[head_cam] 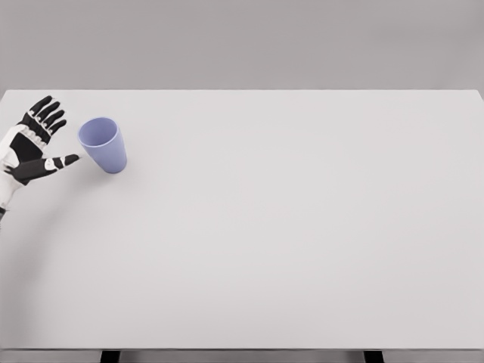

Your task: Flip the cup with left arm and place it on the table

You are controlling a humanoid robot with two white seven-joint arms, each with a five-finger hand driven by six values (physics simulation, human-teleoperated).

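1. Head view, the task's thing: a lavender-blue plastic cup (103,144) stands at the far left of the white table (287,242), mouth up and leaning toward the camera's left, so its open rim shows as an ellipse. Judged from this, it already sits upright on its base.

2. Head view, the working hand: the left hand (30,147) enters from the left edge, palm toward the cup, fingers (47,112) spread and released, gripping nothing. The thumb tip reaches almost to the cup's wall; whether it touches cannot be told. The right hand is out of view.

3. What could go wrong: with the thumb so close to the wall, a sideways drift of the hand would likely nudge or tip the light cup. If the fingers closed unevenly, the tapered wall could slip and the cup might roll.

4. Edges: the cup is near the table's left edge and fairly near the far edge, so a cup knocked leftward or away has little surface before it drops off.

5. Open room: the table stretches wide and bare to the right and toward the near side, giving the arm generous space to draw back or reposition.
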